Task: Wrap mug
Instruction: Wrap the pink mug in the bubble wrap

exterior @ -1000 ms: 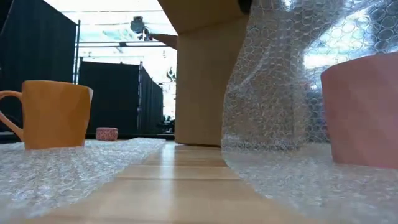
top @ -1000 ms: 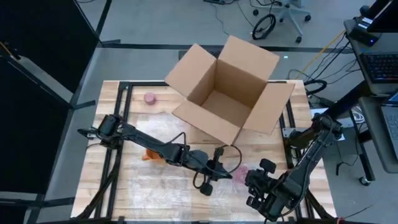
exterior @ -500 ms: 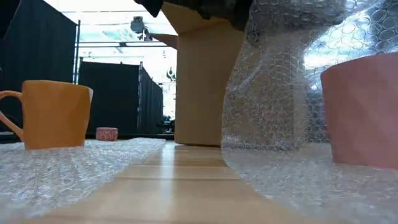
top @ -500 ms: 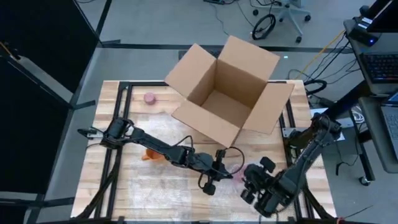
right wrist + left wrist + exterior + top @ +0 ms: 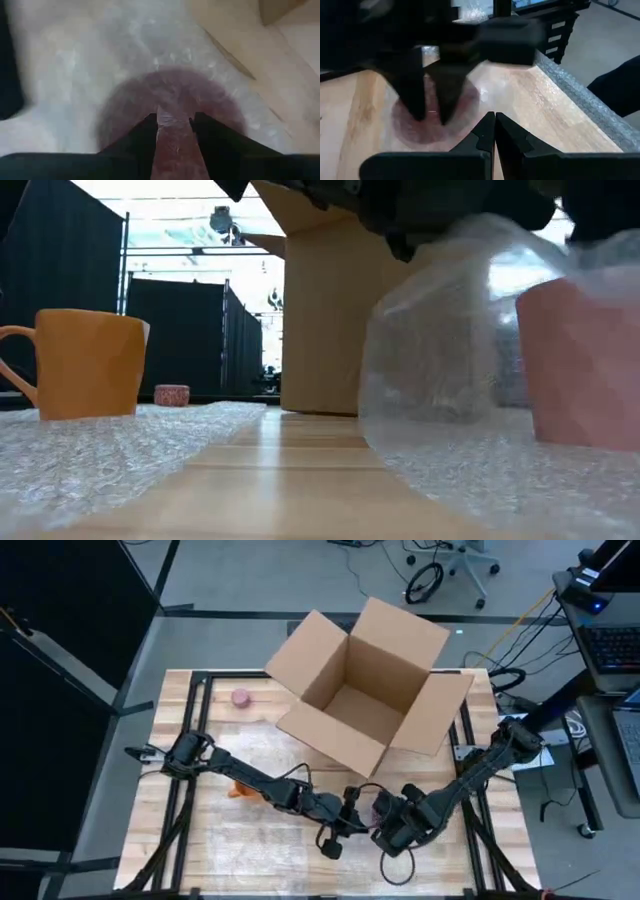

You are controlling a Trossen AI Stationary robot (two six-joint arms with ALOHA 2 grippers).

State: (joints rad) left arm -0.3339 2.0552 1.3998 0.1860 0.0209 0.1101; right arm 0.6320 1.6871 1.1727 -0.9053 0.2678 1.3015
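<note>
On the table's left stands an orange mug (image 5: 85,363) on bubble wrap (image 5: 120,445), with a small pink object (image 5: 241,697) far behind; the open cardboard box (image 5: 365,685) sits at the back centre; the left gripper (image 5: 494,131) reaches in low toward the front centre, its fingers pressed together with nothing seen between them; just right of it the pink mug (image 5: 580,360) stands under a sheet of wrap; the right gripper (image 5: 173,125) hangs directly above the mug, fingers pinching the wrap.
</note>
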